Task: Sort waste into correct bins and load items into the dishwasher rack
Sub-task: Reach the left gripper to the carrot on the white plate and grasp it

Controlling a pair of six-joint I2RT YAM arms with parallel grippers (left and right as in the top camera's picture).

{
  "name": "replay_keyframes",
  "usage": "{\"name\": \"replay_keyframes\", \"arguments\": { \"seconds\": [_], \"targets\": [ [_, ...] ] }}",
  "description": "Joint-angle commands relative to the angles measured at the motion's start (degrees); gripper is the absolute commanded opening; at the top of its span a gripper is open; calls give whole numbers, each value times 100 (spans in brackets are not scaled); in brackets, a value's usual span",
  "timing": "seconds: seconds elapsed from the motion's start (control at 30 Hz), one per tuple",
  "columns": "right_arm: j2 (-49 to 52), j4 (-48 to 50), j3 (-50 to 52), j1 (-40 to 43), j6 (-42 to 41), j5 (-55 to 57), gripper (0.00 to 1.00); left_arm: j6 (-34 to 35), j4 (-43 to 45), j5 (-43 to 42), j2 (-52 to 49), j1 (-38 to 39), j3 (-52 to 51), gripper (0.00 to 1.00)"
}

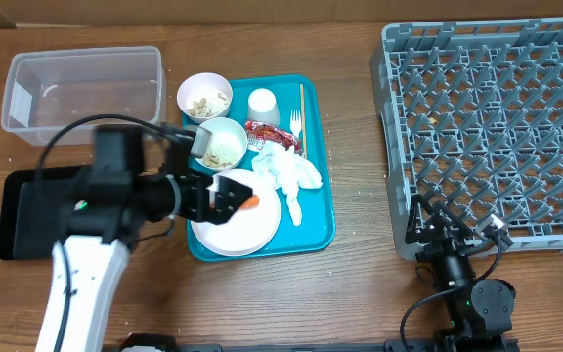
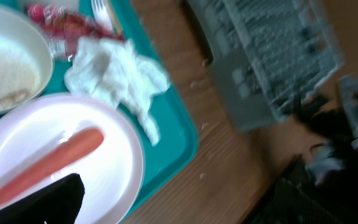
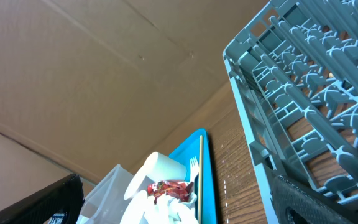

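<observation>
My left gripper is open, high over the round white plate on the teal tray. An orange carrot lies on the plate; in the left wrist view the carrot runs under one finger. Crumpled white tissue and a red wrapper lie beside it. A bowl of rice, a bowl of scraps, a white cup, a chopstick and a fork are on the tray. My right gripper is open and empty by the grey rack.
The clear tub stands at the back left. The black tray lies at the left, partly under my left arm. The teal tray lies mid-table, with bare wood between it and the rack. Cardboard walls stand behind.
</observation>
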State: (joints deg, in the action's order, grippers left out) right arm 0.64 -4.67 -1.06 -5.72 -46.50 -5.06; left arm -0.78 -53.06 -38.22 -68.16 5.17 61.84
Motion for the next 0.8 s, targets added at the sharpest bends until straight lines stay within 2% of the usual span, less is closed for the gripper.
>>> {"name": "replay_keyframes", "arguments": {
  "seconds": [0.0, 0.03, 0.1, 0.23, 0.37, 0.47, 0.77],
  "targets": [
    [-35, 24, 59, -33, -2, 74, 100, -299, -103, 2903, -389, 1029, 350, 100],
    [-35, 24, 59, -33, 0, 76, 100, -304, -28, 3650, -542, 1353, 350, 100],
    [-35, 24, 59, -33, 0, 76, 100, -302, 9, 4170, -798, 1648, 348, 100],
    [-35, 24, 59, -33, 0, 76, 100, -470, 20, 3971, -1331, 1694, 345, 100],
    [-35, 24, 59, -33, 0, 74, 100, -1084, 129, 3976, -2004, 1661, 345, 100],
    [-35, 24, 59, -33, 0, 74, 100, -1875, 103, 3526, -2695, 1665, 345, 100],
    [-35, 24, 59, -33, 0, 76, 100, -2201, 337, 3571, -3818, 1661, 341, 100]
  ]
}}
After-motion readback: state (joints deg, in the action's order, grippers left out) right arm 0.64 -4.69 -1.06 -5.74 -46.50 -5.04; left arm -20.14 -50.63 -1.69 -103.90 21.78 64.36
